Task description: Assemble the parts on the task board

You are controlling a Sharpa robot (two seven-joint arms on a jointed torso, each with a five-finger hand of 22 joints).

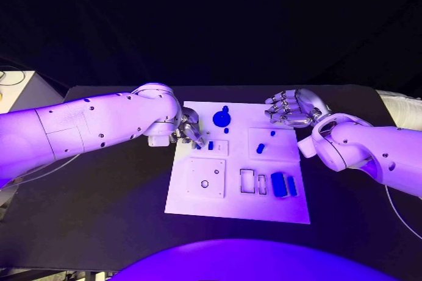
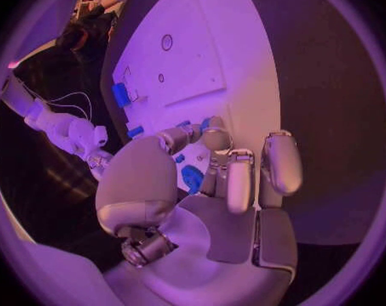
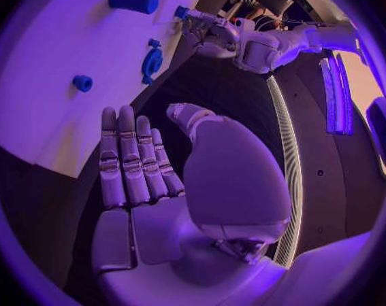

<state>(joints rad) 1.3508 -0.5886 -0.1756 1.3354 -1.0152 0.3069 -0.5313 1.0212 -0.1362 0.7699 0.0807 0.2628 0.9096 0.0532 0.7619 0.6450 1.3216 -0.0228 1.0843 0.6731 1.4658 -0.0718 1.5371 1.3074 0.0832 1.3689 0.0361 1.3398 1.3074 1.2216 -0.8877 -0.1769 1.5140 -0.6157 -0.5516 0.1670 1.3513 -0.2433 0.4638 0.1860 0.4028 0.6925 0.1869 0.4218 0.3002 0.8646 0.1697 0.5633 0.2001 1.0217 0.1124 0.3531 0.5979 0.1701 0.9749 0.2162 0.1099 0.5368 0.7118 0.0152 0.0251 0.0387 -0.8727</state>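
The white task board (image 1: 237, 205) lies mid-table. My left hand (image 1: 187, 131) is at its left edge, fingertips pinching a small blue part (image 1: 210, 145) over a small square panel. The right wrist view shows that left hand (image 3: 212, 32) with the blue part (image 3: 182, 11) at its fingertips. My right hand (image 1: 293, 108) hovers at the board's far right corner, holding nothing, its fingers (image 3: 129, 156) straight and side by side. A round blue part (image 1: 222, 117), a slanted peg (image 1: 260, 148) and a blue block (image 1: 278, 183) sit on the board.
A square panel with a hole (image 1: 206, 177) and narrow slots (image 1: 248, 180) take up the board's near half. A slim blue piece (image 1: 291, 183) stands beside the block. Black table (image 1: 105, 189) surrounds the board; a white stand (image 1: 17, 89) sits far left.
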